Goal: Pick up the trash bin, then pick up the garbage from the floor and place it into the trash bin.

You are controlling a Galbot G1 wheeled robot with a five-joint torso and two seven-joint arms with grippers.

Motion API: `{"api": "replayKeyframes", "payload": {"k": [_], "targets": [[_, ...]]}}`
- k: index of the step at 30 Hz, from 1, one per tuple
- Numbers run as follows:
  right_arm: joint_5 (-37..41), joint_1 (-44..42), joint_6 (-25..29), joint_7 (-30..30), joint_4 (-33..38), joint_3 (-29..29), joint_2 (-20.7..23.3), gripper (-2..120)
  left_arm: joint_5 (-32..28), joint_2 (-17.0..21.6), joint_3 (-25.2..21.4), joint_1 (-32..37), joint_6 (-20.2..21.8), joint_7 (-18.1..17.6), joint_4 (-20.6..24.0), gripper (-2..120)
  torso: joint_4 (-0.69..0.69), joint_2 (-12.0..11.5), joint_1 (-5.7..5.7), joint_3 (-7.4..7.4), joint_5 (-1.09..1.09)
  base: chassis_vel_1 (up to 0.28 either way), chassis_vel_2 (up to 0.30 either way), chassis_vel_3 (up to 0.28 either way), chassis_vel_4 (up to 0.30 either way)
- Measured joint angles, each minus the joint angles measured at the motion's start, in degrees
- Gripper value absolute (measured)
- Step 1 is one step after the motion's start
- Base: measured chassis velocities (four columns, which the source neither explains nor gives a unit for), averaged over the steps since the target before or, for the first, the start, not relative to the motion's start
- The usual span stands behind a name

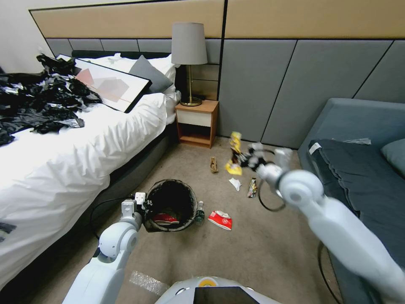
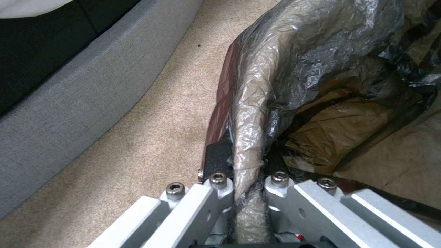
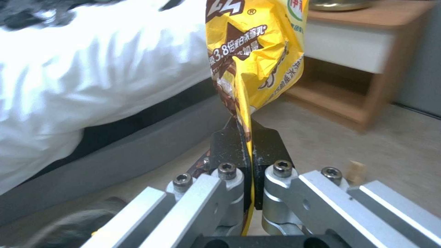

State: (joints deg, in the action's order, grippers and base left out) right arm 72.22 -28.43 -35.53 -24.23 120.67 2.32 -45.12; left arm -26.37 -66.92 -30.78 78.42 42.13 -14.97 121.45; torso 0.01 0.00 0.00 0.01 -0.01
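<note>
Beige carpet (image 1: pixel 261 249) ran between bed (image 1: pixel 84 143) and sofa (image 1: pixel 358 169). By the bed's edge the left hand (image 2: pixel 248 179) was clamped on the trash bin (image 1: pixel 171 205) at its lined rim. Over the carpet near the nightstand (image 1: pixel 197 122), the right hand (image 3: pixel 250 151) pinched a yellow snack wrapper (image 3: pixel 255 58); a red-and-white carton (image 1: pixel 220 220) lay beside the bin.

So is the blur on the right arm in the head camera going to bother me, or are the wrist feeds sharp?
Head view: right end effector smeared by motion. Right wrist view: wrapper crisp, bedsheet blown out. Left wrist view: bin liner sharp, mild sheen.
</note>
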Motion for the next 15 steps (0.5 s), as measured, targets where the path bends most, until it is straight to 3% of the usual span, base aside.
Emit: {"api": "replayKeyframes", "payload": {"k": [1,4,13,15], "targets": [[0.0,0.0,0.0,0.0,0.0,0.0,0.0,0,0.0,0.0,0.0,0.0,0.0,0.0,0.0,0,0.0,0.0,0.0,0.0,0.0,0.0,0.0,0.0,0.0],[4.58,13.46,0.06,-4.08,-4.56,12.55,-5.83,0,0.04,-0.18,-0.11,-0.37,0.0,0.08,-0.39,0,0.03,0.0,0.0,0.0,-0.04,0.0,0.0,0.0,0.0],[6.87,17.31,-0.03,-8.22,-6.12,22.0,-11.36,0,-0.05,0.23,-1.15,-0.38,0.0,0.36,-0.46,0,-0.02,0.0,0.0,0.0,0.0,0.0,0.0,0.0,0.0],[6.65,15.46,0.04,-10.16,-6.88,25.97,-14.32,0,-0.13,0.25,-1.72,-0.3,0.0,0.46,-0.48,0,-0.02,0.0,0.0,0.0,0.0,0.0,0.0,0.0,0.0]]}}
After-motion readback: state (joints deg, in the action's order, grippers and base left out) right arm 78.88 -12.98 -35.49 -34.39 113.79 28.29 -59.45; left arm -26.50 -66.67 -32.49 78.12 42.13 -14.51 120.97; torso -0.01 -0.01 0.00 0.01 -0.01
